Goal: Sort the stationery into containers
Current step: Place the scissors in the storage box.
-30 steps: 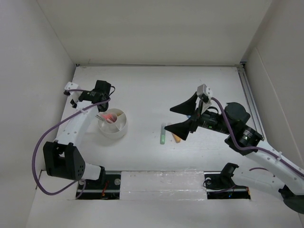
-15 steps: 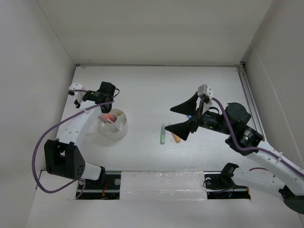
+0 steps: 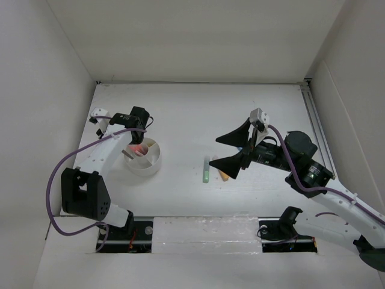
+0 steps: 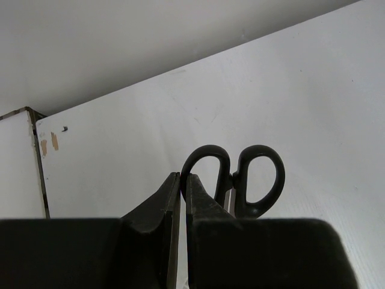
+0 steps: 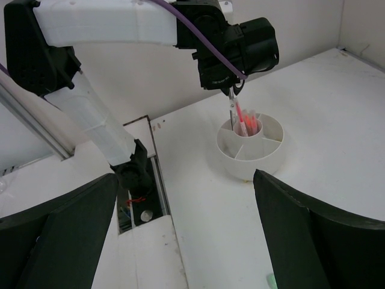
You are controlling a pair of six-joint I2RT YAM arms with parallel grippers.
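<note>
Scissors (image 4: 233,180), glossy black loop handles, pinched in left claw (image 4: 183,176); right claw (image 3: 214,150) spread wide.

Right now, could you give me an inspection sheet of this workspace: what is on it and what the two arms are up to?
Surface: white table, mostly bare.
Job's things: the round white tub holds pink pens. The scissors hang blade-down into it. A green marker and an orange marker lie on the table near the right arm.
Clutter: nothing seen.
Grippers: the left gripper is shut above the tub, apparently pinching a scissors handle. The right gripper is wide open and empty.
Cables: a purple cable loops along each arm.
Surroundings: white walls on three sides.
</note>
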